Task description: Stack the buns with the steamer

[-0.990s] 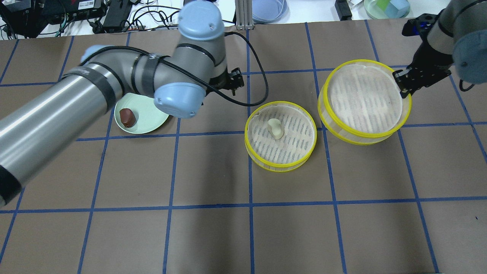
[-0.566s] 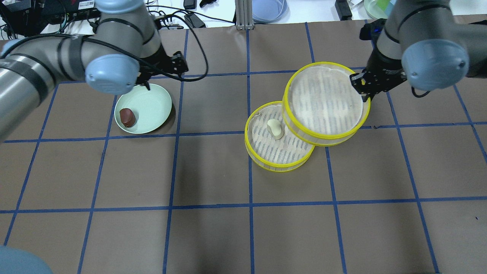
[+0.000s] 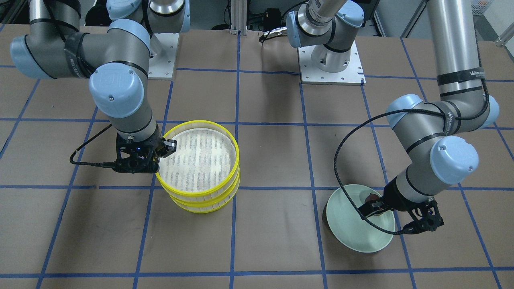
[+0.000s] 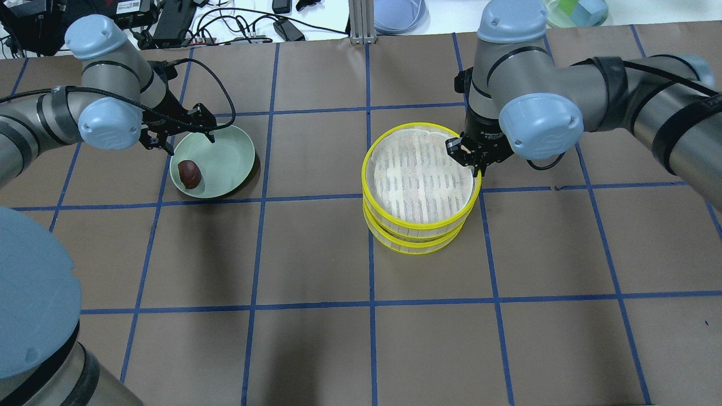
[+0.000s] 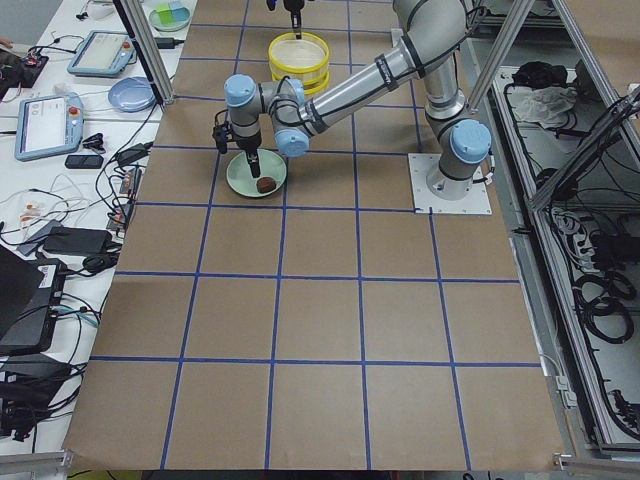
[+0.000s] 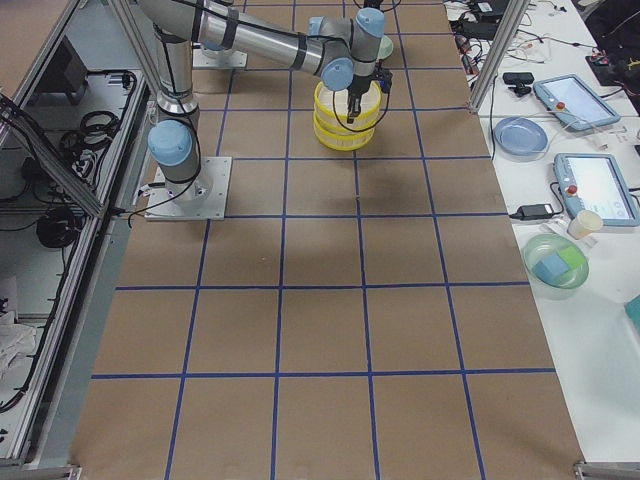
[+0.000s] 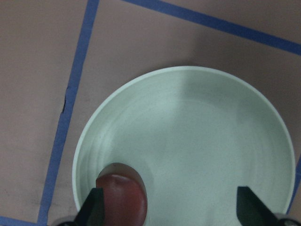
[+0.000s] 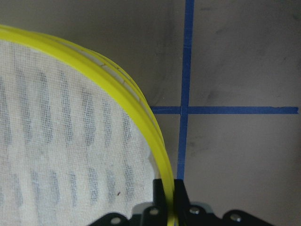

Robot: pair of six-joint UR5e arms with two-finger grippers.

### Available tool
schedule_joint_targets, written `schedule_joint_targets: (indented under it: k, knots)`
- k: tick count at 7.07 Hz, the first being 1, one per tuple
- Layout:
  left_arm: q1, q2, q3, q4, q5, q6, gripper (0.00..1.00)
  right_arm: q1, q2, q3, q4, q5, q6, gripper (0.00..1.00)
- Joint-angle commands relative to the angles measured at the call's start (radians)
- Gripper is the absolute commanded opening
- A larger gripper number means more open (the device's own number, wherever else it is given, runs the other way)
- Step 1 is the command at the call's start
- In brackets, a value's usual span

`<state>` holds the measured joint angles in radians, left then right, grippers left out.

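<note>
Two yellow-rimmed steamer tiers stand stacked at mid-table. My right gripper [image 4: 471,155] is shut on the right rim of the upper tier [image 4: 420,177]; the wrist view shows its fingers [image 8: 160,197] pinching the yellow rim. The upper tier lies on or just above the lower tier [image 4: 417,243]; I cannot tell which. The cream-white bun is hidden under it. The reddish-brown bun [image 4: 190,173] lies at the near left of the pale green plate [image 4: 228,155]. My left gripper [image 4: 190,142] hangs open just above the plate, and the bun [image 7: 123,195] sits by one fingertip.
A blue plate [image 4: 397,14], a green bowl with blocks [image 4: 572,11] and cables [image 4: 169,22] lie beyond the table's far edge. The two arm bases [image 3: 329,60] stand at the robot's side. Blue tape lines grid the brown table.
My right gripper carried the upper tier left until it sits over the lower tier and covers the cream bun. My left arm swung left, and its gripper now hangs over the plate.
</note>
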<state>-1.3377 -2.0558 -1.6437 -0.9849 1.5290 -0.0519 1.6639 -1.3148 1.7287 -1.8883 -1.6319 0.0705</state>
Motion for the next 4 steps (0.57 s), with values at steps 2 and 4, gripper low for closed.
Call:
schedule_joint_targets:
  k: [2,4]
  knots:
    - [0.002,-0.024,-0.027,0.020,-0.004,0.003,0.98,0.048,0.026,0.003,-0.026,-0.081,0.002,0.06]
    - [0.002,-0.036,-0.033,0.012,0.011,0.009,0.95,0.048,0.035,0.006,-0.038,-0.075,0.003,0.05]
